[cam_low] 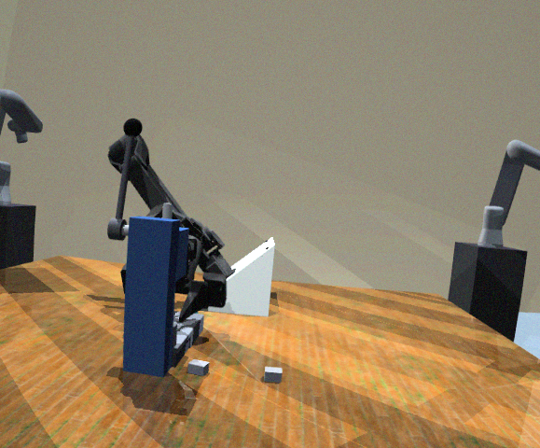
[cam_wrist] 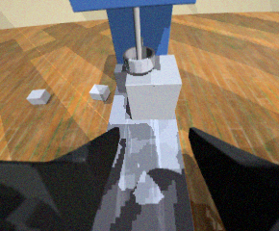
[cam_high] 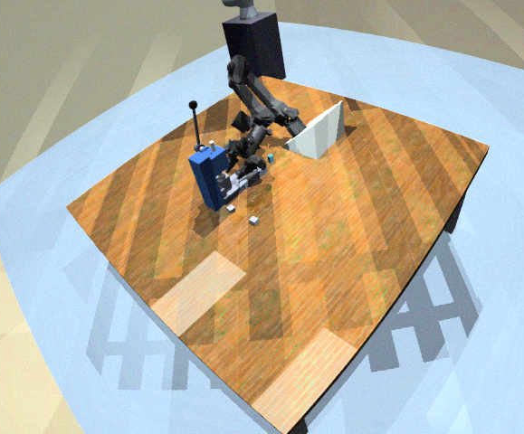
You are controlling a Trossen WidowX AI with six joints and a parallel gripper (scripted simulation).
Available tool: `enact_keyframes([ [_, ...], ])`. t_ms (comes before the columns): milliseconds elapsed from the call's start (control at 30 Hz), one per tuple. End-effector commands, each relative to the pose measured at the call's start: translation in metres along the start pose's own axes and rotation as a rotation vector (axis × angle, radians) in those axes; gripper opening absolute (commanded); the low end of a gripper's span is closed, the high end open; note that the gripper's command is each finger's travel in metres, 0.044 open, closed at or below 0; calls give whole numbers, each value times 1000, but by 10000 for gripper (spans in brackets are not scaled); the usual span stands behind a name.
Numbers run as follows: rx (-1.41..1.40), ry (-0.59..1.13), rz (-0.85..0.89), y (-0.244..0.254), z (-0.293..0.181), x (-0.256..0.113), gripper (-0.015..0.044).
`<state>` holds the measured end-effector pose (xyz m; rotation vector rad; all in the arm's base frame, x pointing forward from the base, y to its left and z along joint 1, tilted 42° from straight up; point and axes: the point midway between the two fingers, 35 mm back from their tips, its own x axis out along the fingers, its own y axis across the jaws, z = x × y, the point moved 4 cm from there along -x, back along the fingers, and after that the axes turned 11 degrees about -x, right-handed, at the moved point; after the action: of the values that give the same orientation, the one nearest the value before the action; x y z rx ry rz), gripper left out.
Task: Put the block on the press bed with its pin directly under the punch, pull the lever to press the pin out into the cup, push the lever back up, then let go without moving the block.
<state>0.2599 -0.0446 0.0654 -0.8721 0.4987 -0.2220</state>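
Note:
The blue press (cam_high: 205,182) (cam_low: 149,294) (cam_wrist: 156,29) stands upright, with its lever (cam_high: 196,126) (cam_low: 124,178) raised. The thin grey punch (cam_wrist: 138,29) runs down into a grey ring (cam_wrist: 139,66) at the top of the pale block (cam_wrist: 154,101). The block sits on the press bed (cam_wrist: 165,144) (cam_low: 190,329), its middle slightly right of the punch in the wrist view. Its pin is not visible, and I cannot make out the cup. My gripper (cam_wrist: 153,132) is open and empty, its fingertips apart on the near side of the block, over the bed.
Two small pale cubes (cam_high: 230,208) (cam_high: 253,220) lie beside the press; they also show in the wrist view (cam_wrist: 100,92) (cam_wrist: 38,96). A small teal piece (cam_high: 270,158) lies near the arm. A white wedge-shaped panel (cam_high: 318,140) (cam_low: 250,289) stands beyond the bed.

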Motion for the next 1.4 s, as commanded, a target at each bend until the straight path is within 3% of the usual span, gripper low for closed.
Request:
enact_keyframes([
  [0,-5,-1,2,1,0,0,300],
  [733,-5,-1,2,1,0,-1,300],
  [1300,-3,0,4,-7,36,-62,300],
  [1367,0,7,12,-8,43,-61,352],
])
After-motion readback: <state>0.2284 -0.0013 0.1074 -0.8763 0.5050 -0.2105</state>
